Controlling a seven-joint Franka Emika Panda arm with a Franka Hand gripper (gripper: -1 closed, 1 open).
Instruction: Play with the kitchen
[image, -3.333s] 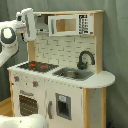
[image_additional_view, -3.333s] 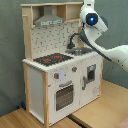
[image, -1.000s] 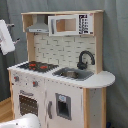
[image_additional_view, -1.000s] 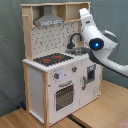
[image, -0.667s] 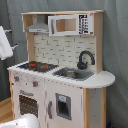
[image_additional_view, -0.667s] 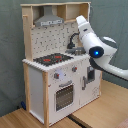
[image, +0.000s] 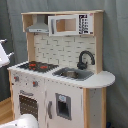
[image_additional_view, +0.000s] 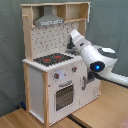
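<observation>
Since a second ago my arm has swung down and back, away from the toy: in the second exterior view the white Franka arm with its blue-lit joint (image_additional_view: 95, 62) now reaches across the second exterior view's right toward the back of the counter, where before it stood higher. In the first exterior view only a white sliver of it shows at the first exterior view's left edge (image: 4, 55)

The large white and light-wood toy kitchen (image: 60, 95) stands on the wooden floor (image_additional_view: 30, 120) against a grey curtain, filling the middle of both exterior views. From big parts to small, I see its pegboard back, the grey hood (image_additional_view: 49, 21), the white oven door with its dark window (image_additional_view: 65, 95), the black-and-red stovetop (image: 37, 65), the grey sink (image: 72, 74), the curved black faucet (image: 85, 59) and the knobs under the stove (image_additional_view: 56, 76)

By my judgement the play has hardly begun: oven door and cupboard look closed, nothing is lifted or turned. Everything is left to do

The claw is open, its fingers apart

Room is tight under the hood and beside the faucet; open space lies in front of the doors and above the rounded worktop end (image: 102, 80)
</observation>
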